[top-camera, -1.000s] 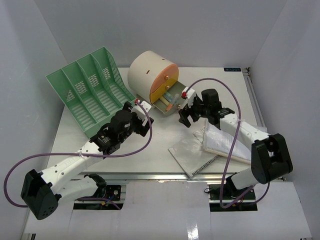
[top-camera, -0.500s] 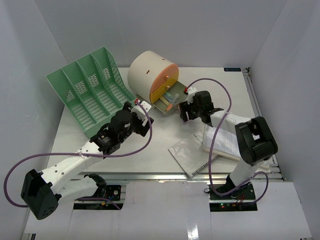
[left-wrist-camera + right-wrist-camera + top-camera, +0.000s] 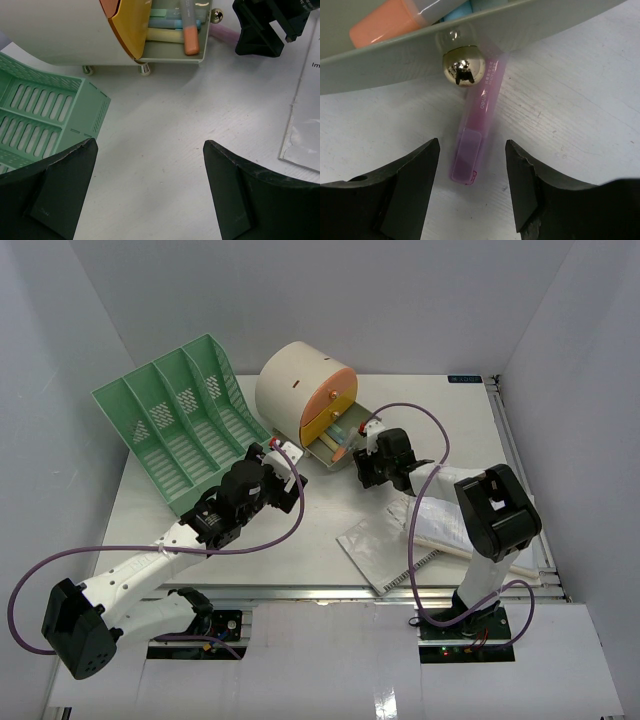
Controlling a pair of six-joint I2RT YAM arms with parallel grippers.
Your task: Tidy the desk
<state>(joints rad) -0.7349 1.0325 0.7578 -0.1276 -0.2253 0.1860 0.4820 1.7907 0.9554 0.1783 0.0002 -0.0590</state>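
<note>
A pink highlighter [image 3: 475,135] lies on the white desk [image 3: 320,530], its far end tucked under the gold knob [image 3: 463,65] of the open drawer [image 3: 335,440]. My right gripper [image 3: 472,150] is open and straddles the highlighter's near end, with a gap showing on both sides. In the top view my right gripper [image 3: 366,468] sits just in front of the drawer. My left gripper [image 3: 150,145] is open wide over bare desk, holding nothing, and sits left of the drawer [image 3: 285,455].
The cream drum drawer unit [image 3: 295,390] stands at the back, with several pens in its drawer [image 3: 172,30]. A green slotted file rack [image 3: 175,425] is at the back left. Papers and a notebook [image 3: 390,545] lie at the front right.
My right gripper has moved left toward the drawer front and its jaws have narrowed around the pink highlighter. The left arm has stayed still.
</note>
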